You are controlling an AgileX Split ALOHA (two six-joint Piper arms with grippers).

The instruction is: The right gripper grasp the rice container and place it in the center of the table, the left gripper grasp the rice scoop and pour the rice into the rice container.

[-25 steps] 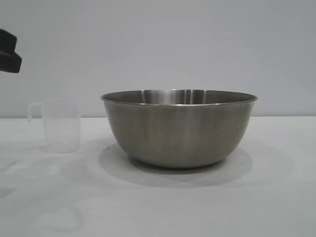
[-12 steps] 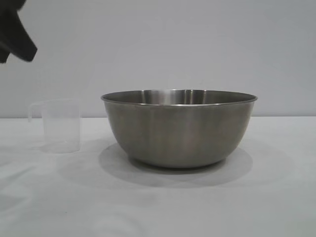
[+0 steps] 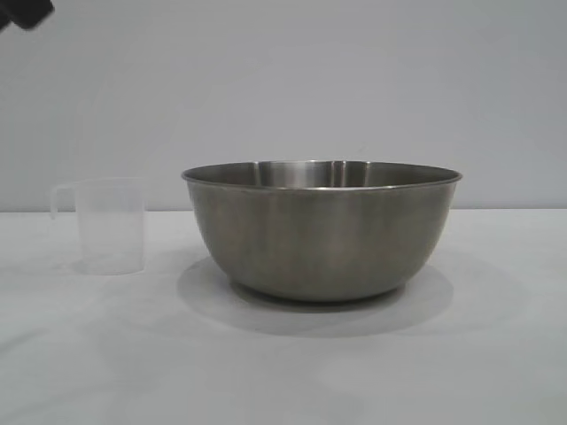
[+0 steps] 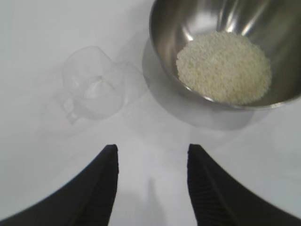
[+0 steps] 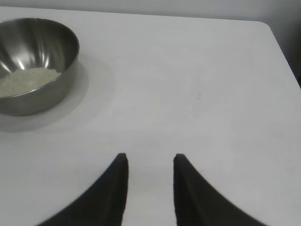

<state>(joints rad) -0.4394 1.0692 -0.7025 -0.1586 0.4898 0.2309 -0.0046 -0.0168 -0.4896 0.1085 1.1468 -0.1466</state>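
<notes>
The table (image 3: 283, 372) is a plain white top and carries everything else. All positions below are given w/ ref. to the bowl.

1. Bowl (image 3: 321, 232): large brushed-steel round bowl w/ thin rolled rim, upright on the table, approx. mid-table in the exterior view. Its shadow lies around the base. The left wrist view shows the bowl (image 4: 225, 52) from above; the right wrist view shows the bowl (image 5: 33, 66) at a distance.

2. Rice (image 4: 224, 67): off-white heap inside the bowl, covering the bottom, clear of the rim. Also visible in the right wrist view, rice (image 5: 26, 80), against the inner wall.

3. Left gripper (image 4: 151, 150): above the table, near the bowl and near the cup, touching neither. Two black fingers stand moderately apart w/ nothing between them; bare table shows through the gap. In the exterior view only a black corner of this arm (image 3: 25, 12) shows, high up and well to the left of the bowl.

4. Right gripper (image 5: 149, 156): well apart from the bowl, over bare table. Fingers set narrowly apart, gap empty, holding nothing.

5. Cup (image 3: 108, 226): small clear plastic measuring cup w/ side loop handle, upright on the table just left of the bowl in the exterior view, not touching it; handle points away from the bowl. From the left wrist view the cup (image 4: 93, 84) looks empty.
</notes>
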